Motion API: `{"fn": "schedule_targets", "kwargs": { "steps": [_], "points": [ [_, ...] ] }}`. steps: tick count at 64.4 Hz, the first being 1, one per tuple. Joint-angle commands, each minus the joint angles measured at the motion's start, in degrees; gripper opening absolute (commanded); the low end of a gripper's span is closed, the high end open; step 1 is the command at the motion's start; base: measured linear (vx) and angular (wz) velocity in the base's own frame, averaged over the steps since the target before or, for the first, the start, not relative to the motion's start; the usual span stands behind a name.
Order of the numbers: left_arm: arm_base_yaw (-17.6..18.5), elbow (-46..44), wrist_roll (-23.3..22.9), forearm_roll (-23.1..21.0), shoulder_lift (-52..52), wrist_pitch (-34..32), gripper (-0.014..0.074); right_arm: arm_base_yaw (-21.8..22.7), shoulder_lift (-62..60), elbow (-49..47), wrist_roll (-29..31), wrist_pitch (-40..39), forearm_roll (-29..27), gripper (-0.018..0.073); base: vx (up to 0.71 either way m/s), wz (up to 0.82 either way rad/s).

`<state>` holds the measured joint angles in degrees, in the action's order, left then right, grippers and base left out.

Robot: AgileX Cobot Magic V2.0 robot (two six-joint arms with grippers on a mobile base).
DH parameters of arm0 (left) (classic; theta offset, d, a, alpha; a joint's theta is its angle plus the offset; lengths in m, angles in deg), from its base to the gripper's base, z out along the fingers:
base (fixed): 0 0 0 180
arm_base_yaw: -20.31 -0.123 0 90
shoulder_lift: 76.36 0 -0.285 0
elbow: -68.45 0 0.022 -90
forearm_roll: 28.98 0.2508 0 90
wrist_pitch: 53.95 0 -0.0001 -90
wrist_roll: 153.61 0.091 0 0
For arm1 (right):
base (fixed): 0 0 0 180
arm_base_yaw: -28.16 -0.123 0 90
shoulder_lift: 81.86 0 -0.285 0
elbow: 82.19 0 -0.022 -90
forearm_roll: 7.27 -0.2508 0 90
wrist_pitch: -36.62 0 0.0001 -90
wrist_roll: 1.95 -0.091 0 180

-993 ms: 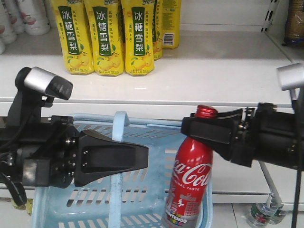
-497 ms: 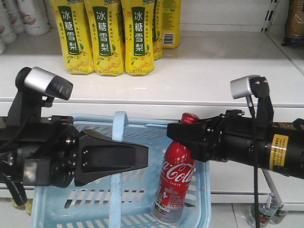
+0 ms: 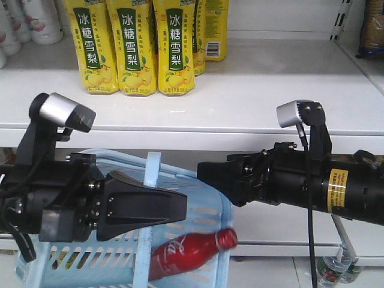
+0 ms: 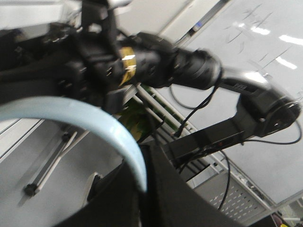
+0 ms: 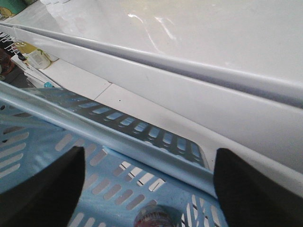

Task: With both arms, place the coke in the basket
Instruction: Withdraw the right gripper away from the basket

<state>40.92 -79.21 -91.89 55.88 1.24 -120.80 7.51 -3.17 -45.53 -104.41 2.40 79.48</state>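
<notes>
The coke (image 3: 191, 252) lies on its side inside the light blue basket (image 3: 204, 207), cap toward the right. In the right wrist view its cap (image 5: 154, 218) shows just below the jaws. My left gripper (image 3: 180, 207) is shut on the basket's swing handle (image 3: 150, 174); the handle (image 4: 94, 123) curves down between its fingers in the left wrist view. The basket hangs tilted, its right side lower. My right gripper (image 3: 205, 174) hovers over the basket's right rim (image 5: 142, 146). It is open (image 5: 149, 189), with nothing between its fingers (image 5: 45, 189).
A white shelf (image 3: 270, 90) runs behind and above the basket. Yellow drink bottles (image 3: 135, 48) stand on it at the back left, white bottles (image 3: 33, 18) at the far left. Small bottles (image 3: 333, 270) sit low at the right, by a shelf post.
The right gripper carried the upright coke down and left into the basket, then let go. The coke now lies on its side. The basket has tilted and shifted left.
</notes>
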Motion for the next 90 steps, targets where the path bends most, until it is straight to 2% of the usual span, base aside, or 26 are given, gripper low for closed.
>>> {"fn": "schedule_targets", "kwargs": {
  "steps": [1, 11, 19, 25, 29, 34, 37, 43, 51, 63, 72, 78, 90],
  "points": [
    [0.2, -2.09, 0.79, -8.01, -1.63, -10.5, -0.0006, -0.01, -1.48, -1.79, 0.35, -0.7, -2.56, 0.0603, 0.0, 0.0],
    [0.2, -2.09, 0.79, -8.01, -1.63, -10.5, -0.0006, 0.06, -4.12, -1.79, 0.2, 0.32, -1.12, 0.0556, 0.0, 0.0],
    [0.2, -2.09, 0.79, -8.01, -1.63, -10.5, -0.0006, 0.06, -9.25, -1.79, -2.89, 3.94, 6.78, 0.0458, 0.0, 0.0],
    [0.2, -2.09, 0.79, -8.01, -1.63, -10.5, -0.0006, 0.06, -13.8, -1.79, -10.06, 6.67, 15.81, 0.0332, 0.0, 0.0],
    [0.2, -2.09, 0.79, -8.01, -1.63, -10.5, -0.0006, 0.21, -17.37, -1.1, -12.25, 7.51, 16.17, 0.0207, 0.0, 0.0],
    [0.2, -2.09, 0.79, -8.01, -1.63, -10.5, -0.0006, 0.26, -21.29, -0.26, -11.82, 8.3, 16.17, 0.0036, 0.0, 0.0],
    [0.2, -2.09, 0.79, -8.01, -1.63, -10.5, -0.0006, 0.26, -23.64, 0.39, -11.39, 8.53, 16.17, -0.0017, 0.0, 0.0],
    [0.2, -2.09, 0.79, -8.01, -1.63, -10.5, -0.0006, 0.26, -29.14, 3.84, -11.17, 9.52, 16.17, -0.0008, 0.0, 0.0],
    [0.2, -2.09, 0.79, -8.01, -1.63, -10.5, -0.0006, 0.2, -37.13, 12.45, -11.2, 15.07, 16.17, -0.0004, 0.0, 0.0],
    [0.2, -2.09, 0.79, -8.01, -1.63, -10.5, -0.0006, 0.2, -46.6, 25.31, -10.37, 35.71, 15.72, -0.0004, 0.0, 0.0],
    [0.2, -2.09, 0.79, -8.01, -1.63, -10.5, -0.0006, 0.2, -49.2, 30.57, -10.37, 47.1, 15.57, -0.0004, 0.0, 0.0],
    [0.2, -2.09, 0.79, -8.01, -1.63, -10.5, -0.0006, 0.2, -49.2, 32.12, -10.37, 49.79, 15.57, -0.0004, 0.0, 0.0],
    [0.2, -2.09, 0.79, -8.01, -1.63, -10.5, -0.0006, 0.2, -49.2, 32.2, -10.37, 49.58, 15.83, -0.0004, 0.0, 0.0]
  ]
}}
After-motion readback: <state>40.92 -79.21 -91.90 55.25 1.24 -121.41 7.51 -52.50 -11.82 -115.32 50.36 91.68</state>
